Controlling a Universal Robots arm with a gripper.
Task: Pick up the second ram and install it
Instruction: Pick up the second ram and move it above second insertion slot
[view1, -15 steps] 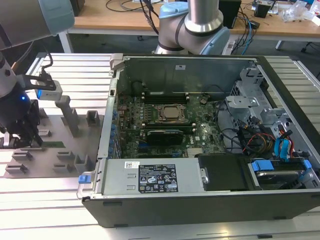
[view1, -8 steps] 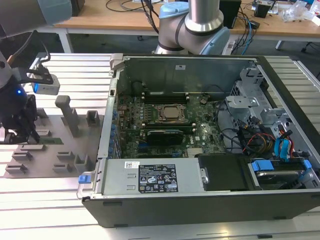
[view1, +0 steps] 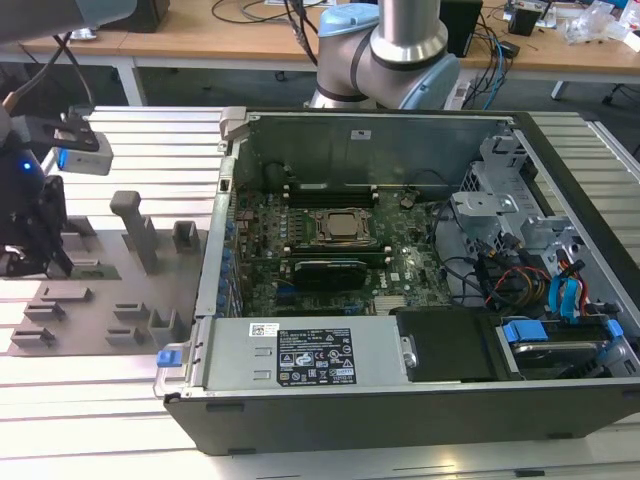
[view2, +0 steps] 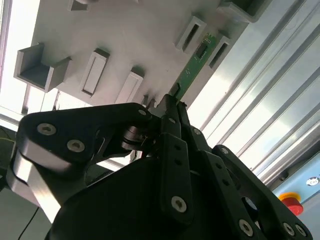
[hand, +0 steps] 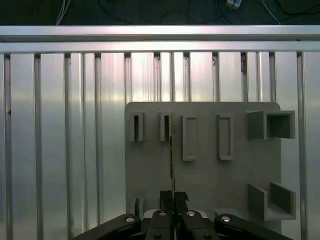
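I'm working over a ribbed aluminium tabletop (view1: 90, 420). Its slats run across the near part of the exterior view and carry on along the exterior view's right. Pale glare streaks the grooves, and it is brightest where the tabletop (hand: 60, 130) shows in the first wrist view. At the far side stands a long wooden desk (view1: 200, 40) on a white leg (view1: 132, 80). Cables (view1: 492, 70) hang off its edge, and the space underneath is dark.

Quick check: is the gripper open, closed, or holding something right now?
Gripper: closed, holding the second ram by one end, over the grey fixture plate.
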